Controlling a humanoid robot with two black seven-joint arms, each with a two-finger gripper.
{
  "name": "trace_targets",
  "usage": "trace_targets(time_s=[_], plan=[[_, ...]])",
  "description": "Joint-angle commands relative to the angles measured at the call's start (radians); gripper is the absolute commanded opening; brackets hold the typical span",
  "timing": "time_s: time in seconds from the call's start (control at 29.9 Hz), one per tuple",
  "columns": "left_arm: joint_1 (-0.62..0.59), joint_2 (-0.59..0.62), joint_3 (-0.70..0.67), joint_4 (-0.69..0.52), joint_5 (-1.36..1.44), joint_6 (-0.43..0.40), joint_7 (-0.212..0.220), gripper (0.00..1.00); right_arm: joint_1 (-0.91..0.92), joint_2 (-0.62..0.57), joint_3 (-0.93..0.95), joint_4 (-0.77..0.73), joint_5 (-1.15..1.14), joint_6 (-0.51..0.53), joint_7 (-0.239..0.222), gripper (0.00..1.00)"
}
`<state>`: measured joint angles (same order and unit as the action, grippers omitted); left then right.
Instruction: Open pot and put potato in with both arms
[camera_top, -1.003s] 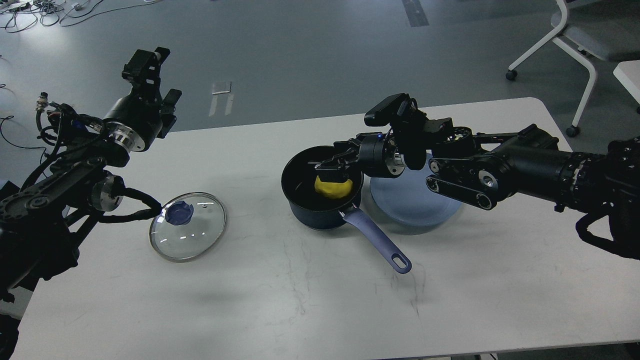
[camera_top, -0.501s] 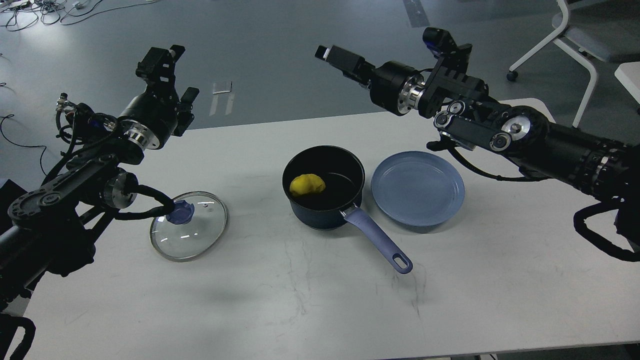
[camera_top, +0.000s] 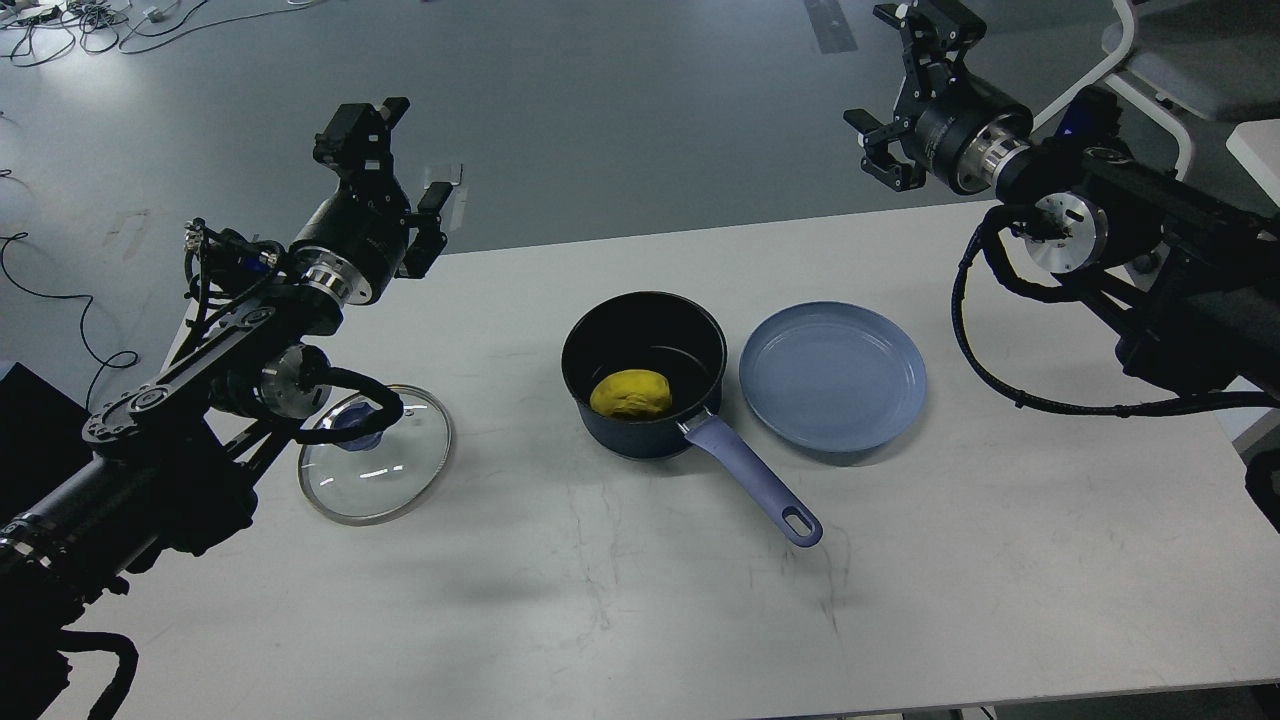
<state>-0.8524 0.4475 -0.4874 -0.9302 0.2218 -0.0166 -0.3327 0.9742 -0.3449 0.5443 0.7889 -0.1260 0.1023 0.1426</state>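
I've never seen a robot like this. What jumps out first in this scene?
The yellow potato sitting inside the dark pot at the middle of the white table. Left of it lies the glass lid, flat on the table; right of it an empty blue plate. The left hand and right hand are raised at either side, empty.

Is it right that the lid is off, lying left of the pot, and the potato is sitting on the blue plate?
Not quite. The head view shows the potato inside the pot, not on the plate, which holds nothing. The lid is indeed off, lying left of the pot.
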Motion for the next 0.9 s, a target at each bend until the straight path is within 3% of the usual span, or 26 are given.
trace_targets(time_s=[0.0,0.23,0.57,0.67,0.74,0.87], plan=[[0.016,-0.007,-0.002,0.037,-0.002,-0.005,0.001,0.98,-0.028,-0.002,-0.001,0.032,0.000,0.011,0.000,1.00],[0.018,-0.013,-0.003,0.065,-0.002,-0.020,0.001,0.98,-0.055,-0.029,-0.030,0.079,-0.006,0.080,-0.008,1.00],[0.019,-0.007,-0.002,0.065,-0.001,-0.019,0.001,0.98,-0.144,-0.029,-0.035,0.104,-0.004,0.093,-0.008,1.00],[0.019,-0.010,-0.002,0.065,-0.001,-0.017,0.001,0.98,-0.152,-0.029,-0.034,0.110,-0.004,0.093,-0.026,1.00],[0.019,-0.016,-0.002,0.065,-0.001,-0.017,0.003,0.98,-0.154,-0.029,-0.035,0.110,-0.004,0.093,-0.070,1.00],[0.021,-0.021,0.006,0.065,0.001,-0.014,0.004,0.98,-0.163,-0.032,-0.035,0.112,-0.004,0.096,-0.093,1.00]])
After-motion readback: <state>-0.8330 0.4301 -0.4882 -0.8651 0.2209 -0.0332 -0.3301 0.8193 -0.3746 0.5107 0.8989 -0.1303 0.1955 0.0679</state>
